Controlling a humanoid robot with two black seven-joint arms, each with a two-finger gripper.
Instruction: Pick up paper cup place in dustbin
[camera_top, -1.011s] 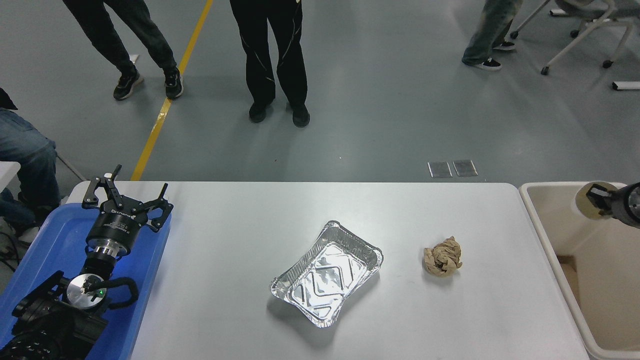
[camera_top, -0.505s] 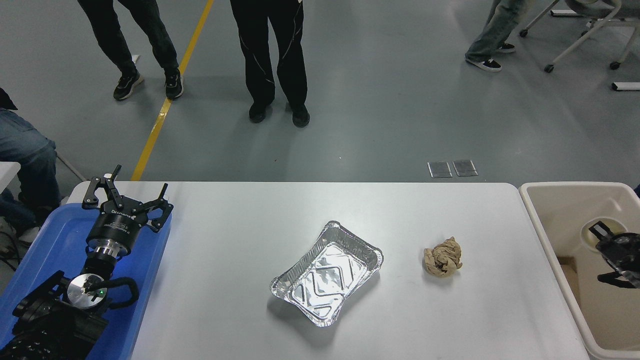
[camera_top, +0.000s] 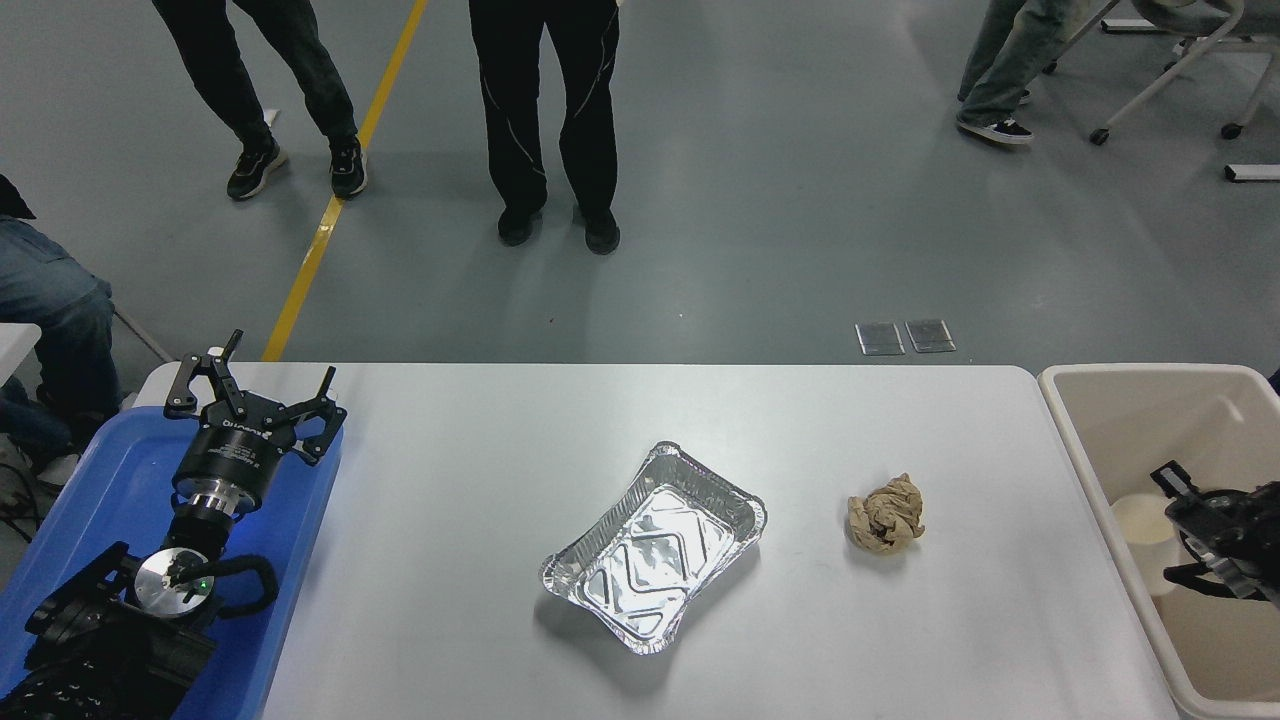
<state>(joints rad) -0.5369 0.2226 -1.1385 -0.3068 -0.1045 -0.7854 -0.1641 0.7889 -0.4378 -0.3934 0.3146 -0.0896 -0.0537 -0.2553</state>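
The paper cup (camera_top: 1136, 524) is small and white. It lies down inside the beige dustbin (camera_top: 1120, 373) at the table's right end, near the bin's left wall. My right gripper (camera_top: 1172, 527) comes in from the right edge and hangs inside the bin just right of the cup. Its two black fingers (camera_top: 1166, 476) are spread apart, and the cup sits free at their tips. My left gripper (camera_top: 256, 382) is parked open over the blue tray (camera_top: 95, 500) at the lower left.
A foil tray (camera_top: 655, 545) sits mid-table. A crumpled brown paper ball (camera_top: 885, 512) lies to its right. The white table (camera_top: 480, 470) carries both. People's legs stand on the grey floor beyond the far edge, and a person sits at the left edge.
My right gripper has come down from above the bin's rim into the bin and opened. The cup has left its fingers and dropped lower and to the left inside the bin.
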